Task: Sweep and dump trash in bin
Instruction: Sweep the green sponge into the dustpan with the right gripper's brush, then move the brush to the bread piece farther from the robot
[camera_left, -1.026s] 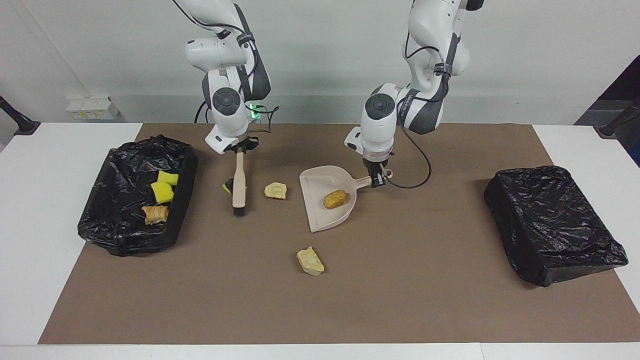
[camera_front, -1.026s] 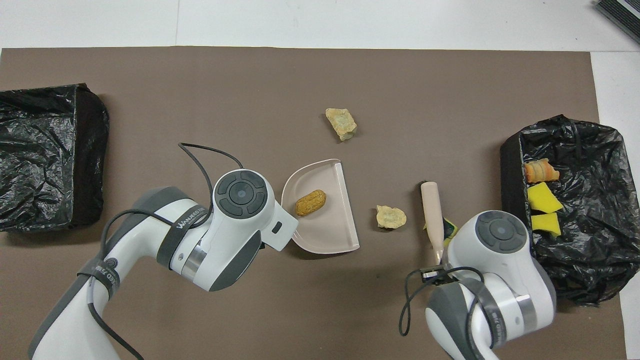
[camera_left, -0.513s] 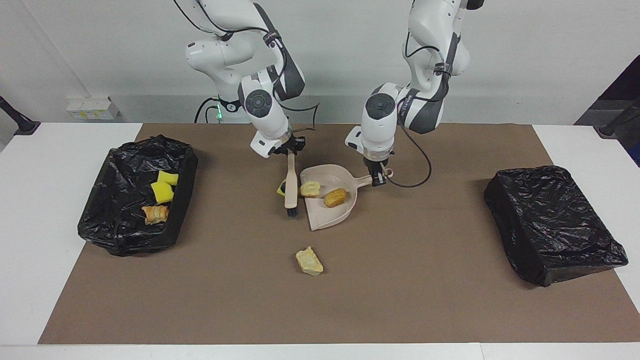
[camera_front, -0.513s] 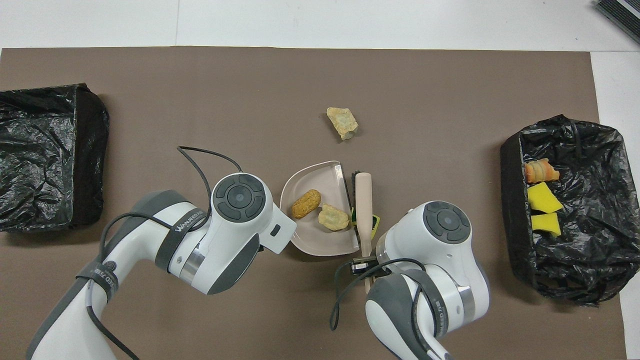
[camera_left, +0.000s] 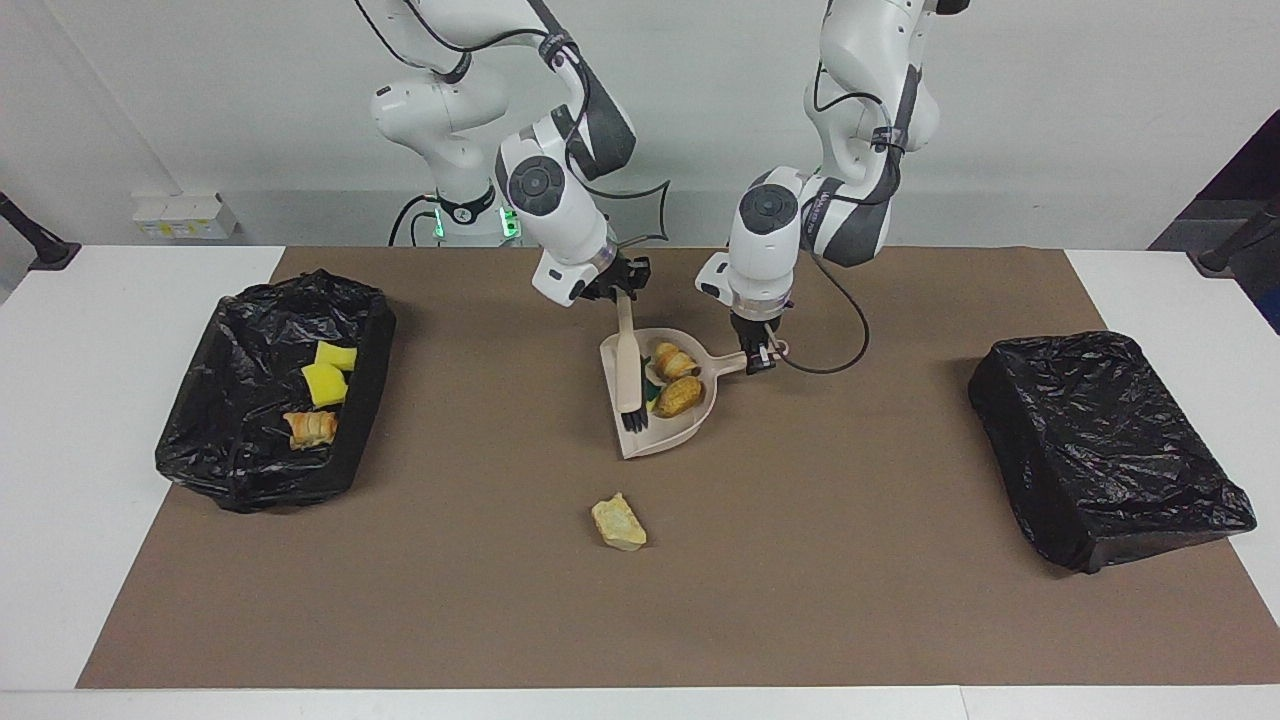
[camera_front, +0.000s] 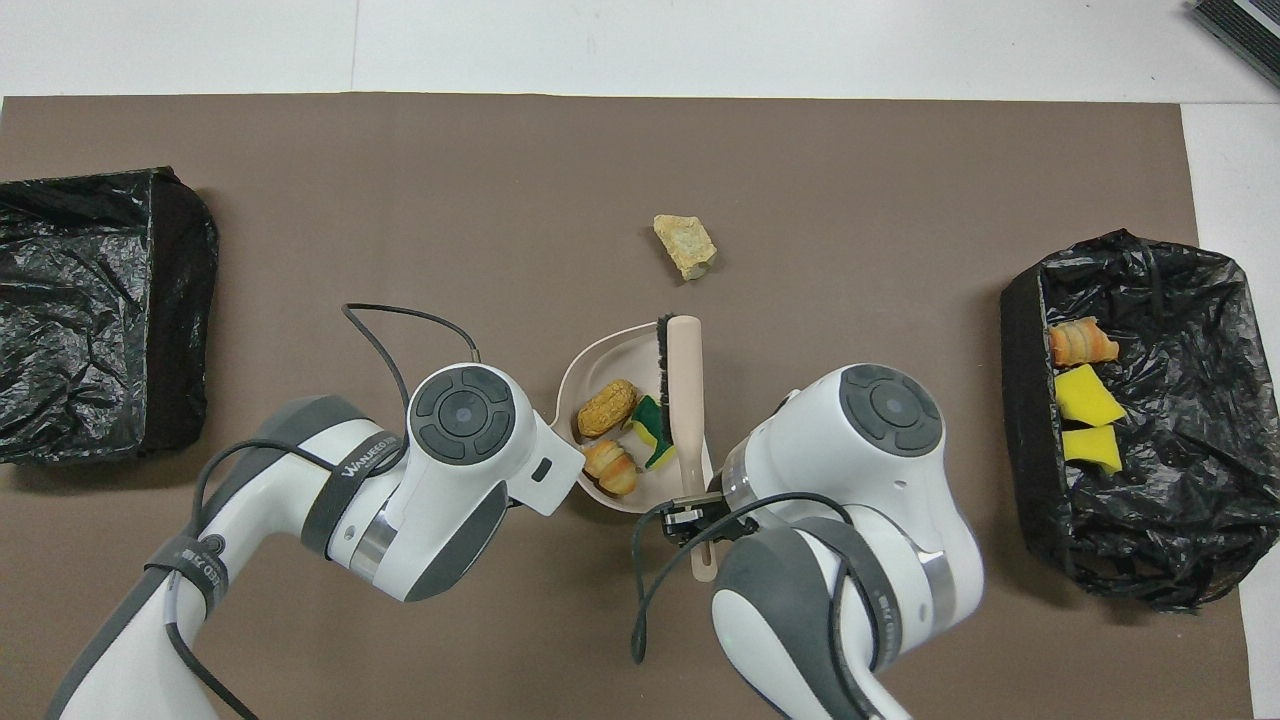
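Note:
My left gripper (camera_left: 758, 358) is shut on the handle of the beige dustpan (camera_left: 667, 436), which rests on the brown mat. In the pan lie three bits of trash: a golden bread roll (camera_left: 678, 396), a pastry chunk (camera_left: 675, 360) and a green-and-yellow sponge (camera_front: 652, 434). My right gripper (camera_left: 622, 288) is shut on the brush (camera_left: 629, 368), whose bristles stand just inside the pan's mouth. One bread chunk (camera_left: 618, 523) lies loose on the mat, farther from the robots than the pan. The open black-lined bin (camera_left: 368, 372) at the right arm's end holds two yellow sponge pieces (camera_left: 325, 372) and a pastry (camera_left: 310, 428).
A second box wrapped in black plastic (camera_left: 1105, 445) sits at the left arm's end of the mat. A cable loops from the left wrist (camera_left: 845, 340) beside the dustpan handle. White table (camera_left: 90, 560) borders the mat.
The right arm swept the brush toward the dustpan, pushing the pastry chunk and the green-and-yellow sponge into it. The dustpan and left gripper barely moved.

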